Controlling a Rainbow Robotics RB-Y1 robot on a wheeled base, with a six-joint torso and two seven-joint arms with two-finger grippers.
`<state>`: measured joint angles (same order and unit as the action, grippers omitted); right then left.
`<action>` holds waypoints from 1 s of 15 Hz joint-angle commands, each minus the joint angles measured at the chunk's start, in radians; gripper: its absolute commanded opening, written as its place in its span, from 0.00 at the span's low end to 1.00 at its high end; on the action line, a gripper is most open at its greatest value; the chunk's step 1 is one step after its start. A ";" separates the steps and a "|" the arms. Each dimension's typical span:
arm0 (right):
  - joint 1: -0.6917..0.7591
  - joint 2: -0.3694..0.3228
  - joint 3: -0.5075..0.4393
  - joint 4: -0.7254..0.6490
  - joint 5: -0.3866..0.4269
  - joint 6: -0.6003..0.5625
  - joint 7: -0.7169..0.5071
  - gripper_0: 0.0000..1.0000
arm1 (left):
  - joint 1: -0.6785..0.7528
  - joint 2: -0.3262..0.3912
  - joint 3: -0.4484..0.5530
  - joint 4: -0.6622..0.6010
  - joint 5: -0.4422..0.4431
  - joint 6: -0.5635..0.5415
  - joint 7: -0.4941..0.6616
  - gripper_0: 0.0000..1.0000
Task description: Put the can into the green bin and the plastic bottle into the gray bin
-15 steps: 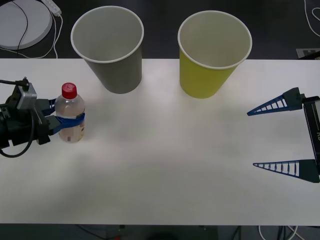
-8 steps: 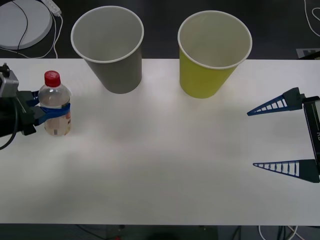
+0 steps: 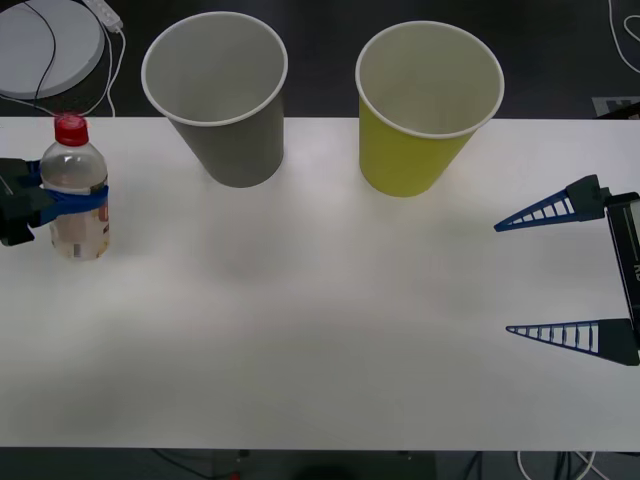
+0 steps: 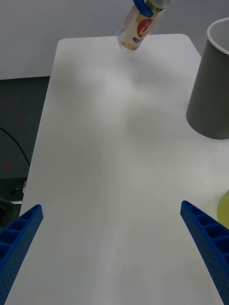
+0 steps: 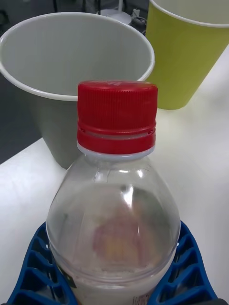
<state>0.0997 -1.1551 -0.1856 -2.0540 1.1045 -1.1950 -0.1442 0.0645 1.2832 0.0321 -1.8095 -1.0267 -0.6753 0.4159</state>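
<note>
Left pincer point(image 3: 62, 198): at the bench's point(image 3: 320, 330) far left edge, your blue fingers clamped round the plastic bottle point(image 3: 75, 190), which stands upright with its red cap on.
Gray bin point(image 3: 222, 95): upright at the back of the bench, near the bottle.
Green bin point(image 3: 425, 105): beside the gray one, apart from it.
Right pincer point(image 3: 560, 275): spread wide, holding nothing, over the right edge.

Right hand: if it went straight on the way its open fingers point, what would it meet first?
Bare table first, probably; the right hand points across it toward the plastic bottle held in the left hand. Depth is uncertain.
</note>
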 commanded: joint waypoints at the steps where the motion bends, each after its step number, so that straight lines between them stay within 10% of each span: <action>1: 0.000 0.000 0.000 0.000 0.000 0.000 0.000 1.00 | 0.000 0.018 0.089 0.001 -0.098 -0.107 0.118 0.00; 15: 0.000 0.000 0.000 0.000 0.000 0.000 0.000 1.00 | -0.241 0.134 0.224 0.065 -0.337 -0.587 0.460 0.00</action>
<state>0.0997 -1.1551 -0.1856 -2.0540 1.1045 -1.1950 -0.1442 -0.1630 1.4156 0.2574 -1.7493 -1.3587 -1.2444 0.8674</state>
